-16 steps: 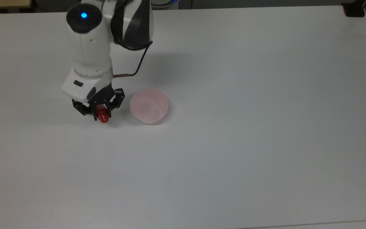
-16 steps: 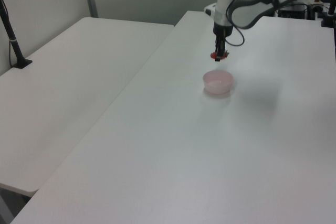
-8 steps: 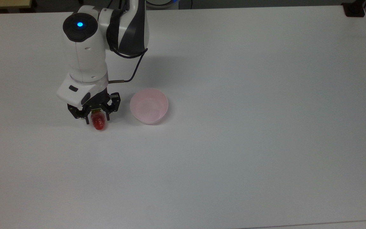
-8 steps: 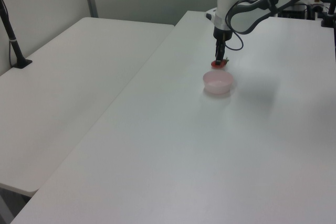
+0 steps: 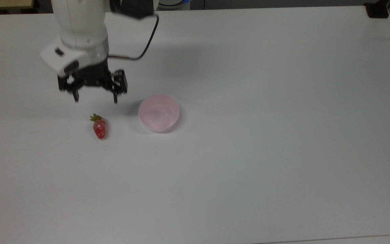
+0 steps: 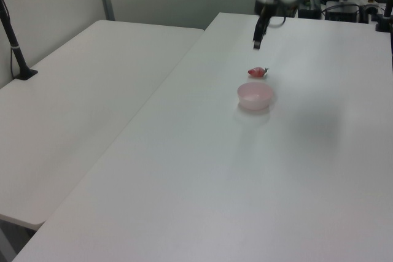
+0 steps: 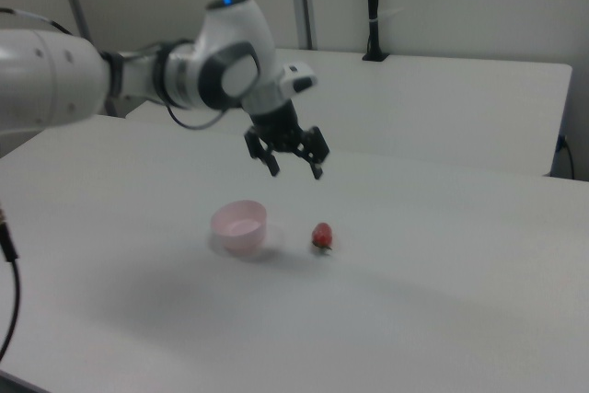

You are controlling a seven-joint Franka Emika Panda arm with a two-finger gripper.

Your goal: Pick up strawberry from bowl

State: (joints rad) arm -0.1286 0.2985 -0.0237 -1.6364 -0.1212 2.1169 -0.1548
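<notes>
The red strawberry (image 5: 99, 128) with its green cap lies on the white table, to the top view's left of the pale pink bowl (image 5: 158, 113). It rests outside the bowl, which holds nothing. The strawberry (image 7: 321, 236) and bowl (image 7: 239, 226) also show side by side in the right view, and again as strawberry (image 6: 258, 72) and bowl (image 6: 255, 96) in the left view. My gripper (image 5: 95, 100) hangs open above the table, raised well over the strawberry with nothing between its fingers. The right view shows the gripper (image 7: 294, 172) spread wide in the air.
The white table (image 5: 249, 152) stretches wide to the top view's right and front. A second white table (image 6: 86, 90) stands alongside at the left view's left, with a black post (image 6: 15, 47) on it. A dark cable (image 5: 147, 40) loops off the arm.
The gripper let go of the strawberry, opened wide and rose away from the table. The strawberry now lies free on the table beside the bowl. The bowl has not moved.
</notes>
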